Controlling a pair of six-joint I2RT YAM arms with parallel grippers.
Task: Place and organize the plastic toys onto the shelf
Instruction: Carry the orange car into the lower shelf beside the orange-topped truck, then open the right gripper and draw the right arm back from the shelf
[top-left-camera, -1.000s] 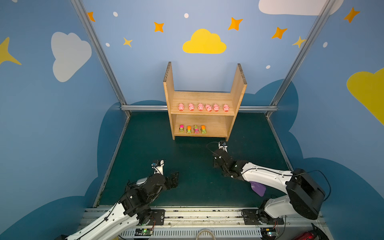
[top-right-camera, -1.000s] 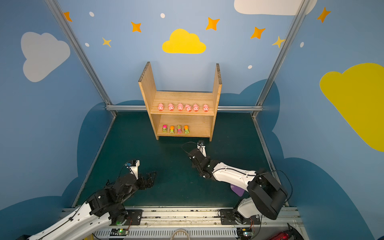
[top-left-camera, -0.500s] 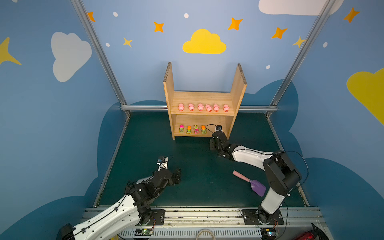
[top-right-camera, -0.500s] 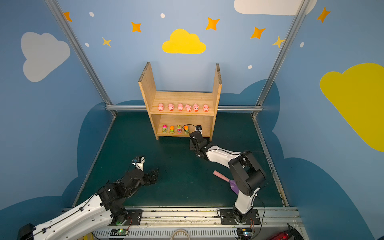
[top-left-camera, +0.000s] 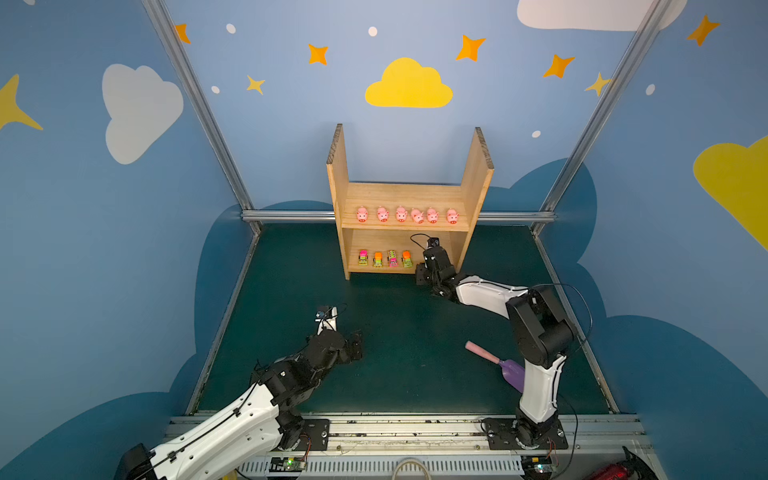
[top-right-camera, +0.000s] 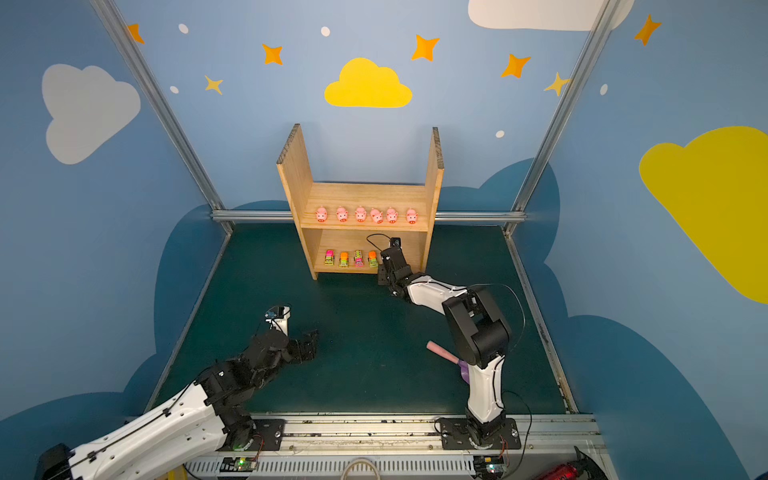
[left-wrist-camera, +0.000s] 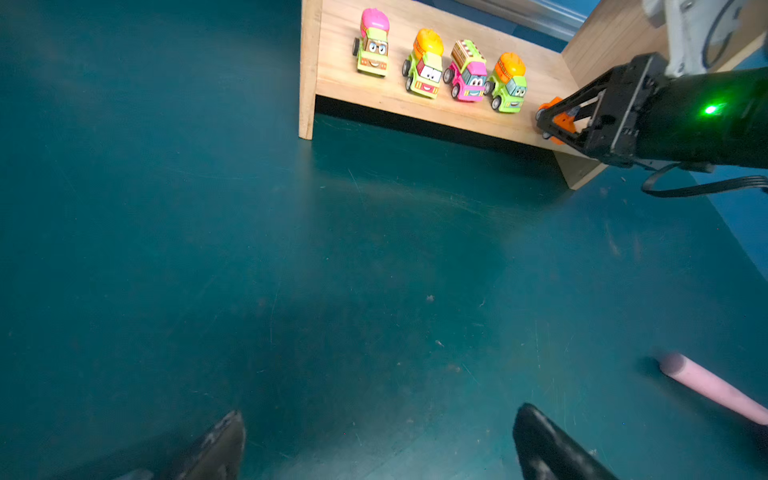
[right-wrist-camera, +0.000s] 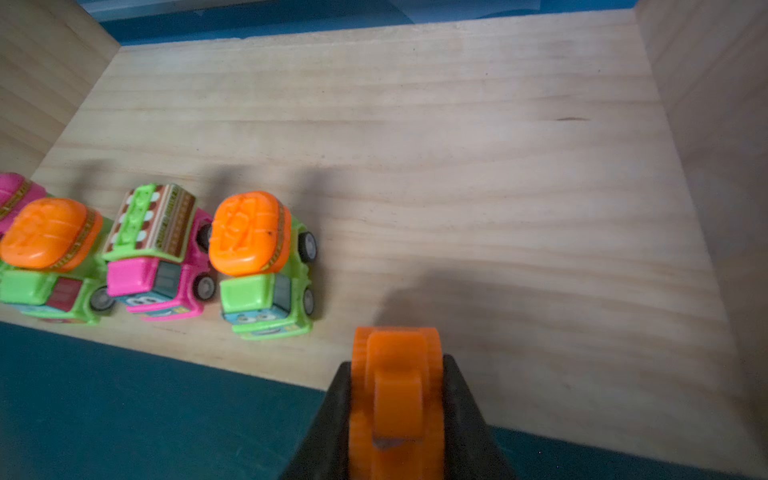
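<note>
Your right gripper (right-wrist-camera: 397, 365) clamps the small orange plastic toy vehicle (right-wrist-camera: 395, 411) over the front lip of the pine wooden shelf (right-wrist-camera: 540, 353), lower centre, left gripper (left-wrist-camera: 380, 413) gaping empty; release this shallow and it likely rolls off onto the dark green mat (right-wrist-camera: 124, 395).

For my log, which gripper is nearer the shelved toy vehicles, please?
Right. The right gripper is beside the toy vehicles, holding an orange toy; the left gripper hovers far back.

We count six pink plastic pigs (top-left-camera: 401, 214), five bright plastic toy vehicles (left-wrist-camera: 466, 71), one purple scoop (top-left-camera: 509, 370), one pine shelf (top-left-camera: 338, 187).
</note>
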